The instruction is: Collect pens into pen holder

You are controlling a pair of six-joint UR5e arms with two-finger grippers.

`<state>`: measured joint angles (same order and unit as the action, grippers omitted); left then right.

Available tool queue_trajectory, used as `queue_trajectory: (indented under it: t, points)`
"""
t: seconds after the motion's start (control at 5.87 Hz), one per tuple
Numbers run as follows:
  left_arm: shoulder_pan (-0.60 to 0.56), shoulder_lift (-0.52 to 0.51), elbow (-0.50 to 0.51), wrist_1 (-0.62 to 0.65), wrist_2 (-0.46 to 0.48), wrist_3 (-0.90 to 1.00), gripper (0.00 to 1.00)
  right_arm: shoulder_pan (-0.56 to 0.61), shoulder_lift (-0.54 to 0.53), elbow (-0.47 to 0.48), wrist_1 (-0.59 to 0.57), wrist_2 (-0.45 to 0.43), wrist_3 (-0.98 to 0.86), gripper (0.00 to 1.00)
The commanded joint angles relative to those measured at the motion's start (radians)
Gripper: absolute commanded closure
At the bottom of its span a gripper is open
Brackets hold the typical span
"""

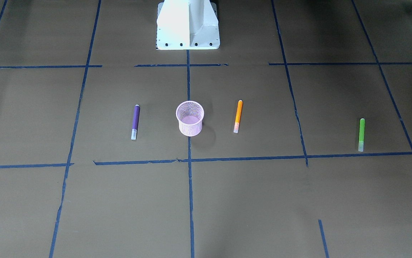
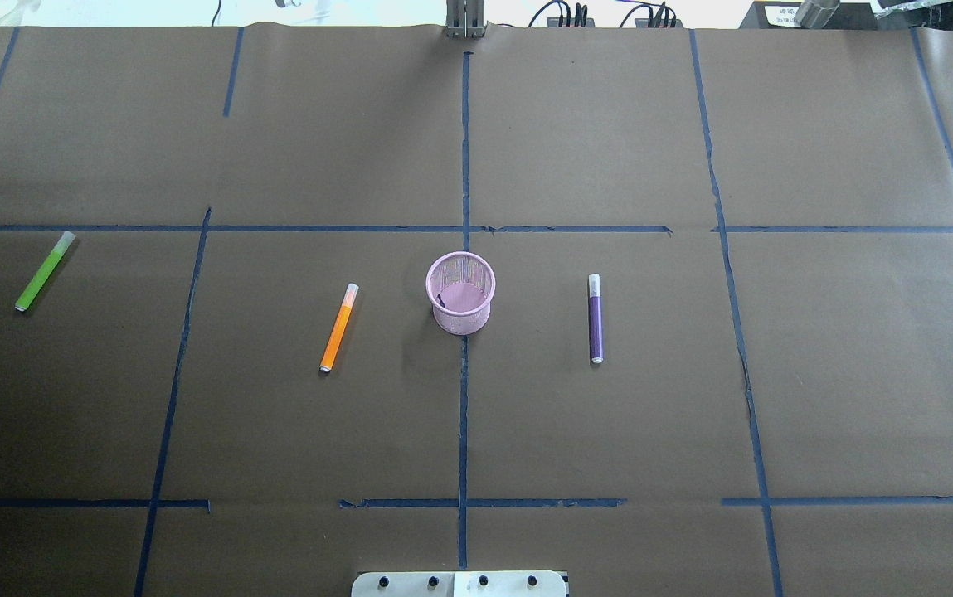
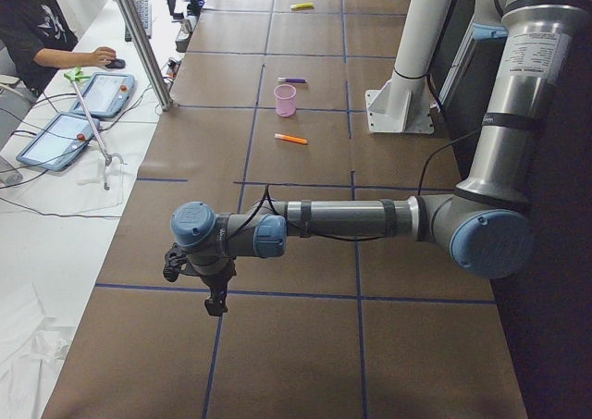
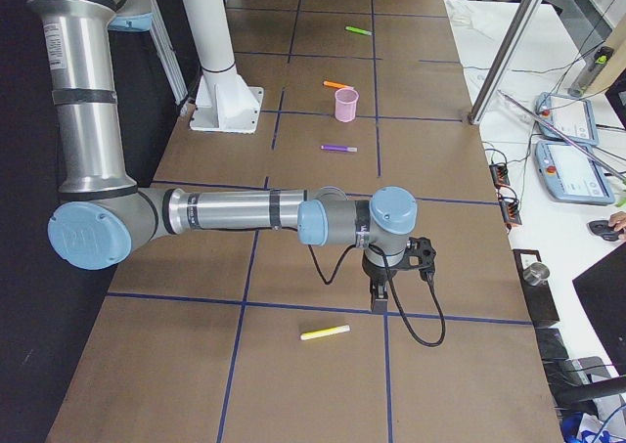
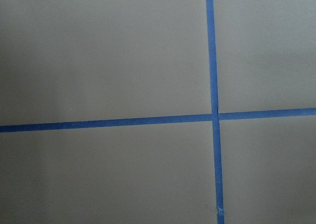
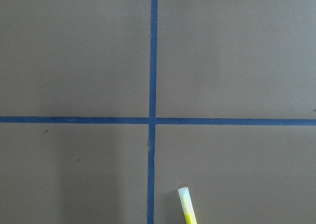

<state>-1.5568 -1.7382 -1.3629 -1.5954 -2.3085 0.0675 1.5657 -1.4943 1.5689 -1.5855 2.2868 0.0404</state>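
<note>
Opening step: pink cup (image 2: 460, 292) mid-frame looks empty, purple pen (image 2: 595, 319), orange pen (image 2: 339, 327) and green pen (image 2: 45, 271) lie flat; right gripper (image 4: 380, 301) hangs near yellow pen (image 4: 325, 332) at lower centre, its grip, like the left gripper (image 3: 215, 303)'s, empty but unreadable as to open or closed, so next likely calls for descending over that pen.

Soft even light, sharp focus, faint shadow beside the pen holder (image 1: 190, 127), glare on robot base (image 1: 188, 25).
</note>
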Motion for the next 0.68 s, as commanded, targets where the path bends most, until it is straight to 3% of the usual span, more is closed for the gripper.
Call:
queue_trajectory:
  t: [0.0, 0.51]
  points:
    - [0.0, 0.0, -0.001, 0.0, 0.001, 0.0, 0.0, 0.007, 0.002, -0.004, -0.008, 0.006, 0.001, 0.0]
    - [0.0, -0.001, -0.001, 0.002, 0.0, 0.0, 0.0, 0.008, 0.011, 0.003, -0.007, -0.001, 0.002, 0.0]
